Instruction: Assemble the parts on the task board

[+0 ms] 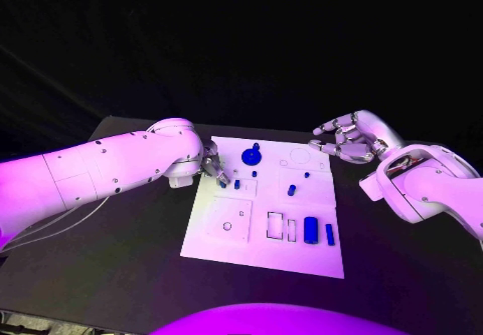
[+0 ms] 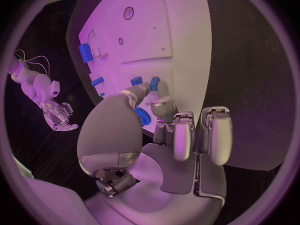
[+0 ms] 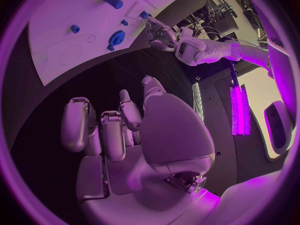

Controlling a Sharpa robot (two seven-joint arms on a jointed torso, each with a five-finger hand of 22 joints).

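The white task board lies in the middle of the black table. My left hand reaches over its left edge, and its thumb and a finger pinch a small blue part above the board; the other fingers are curled in. A second small blue part stands right beside it. A blue gear-like disc sits near the far edge. My right hand hovers off the board's far right corner, fingers curled, holding nothing.
More blue parts stand on the board: a small peg, a thick cylinder and a thin bar near the right side. Rectangular recesses and round holes mark the board. Black table surrounds it.
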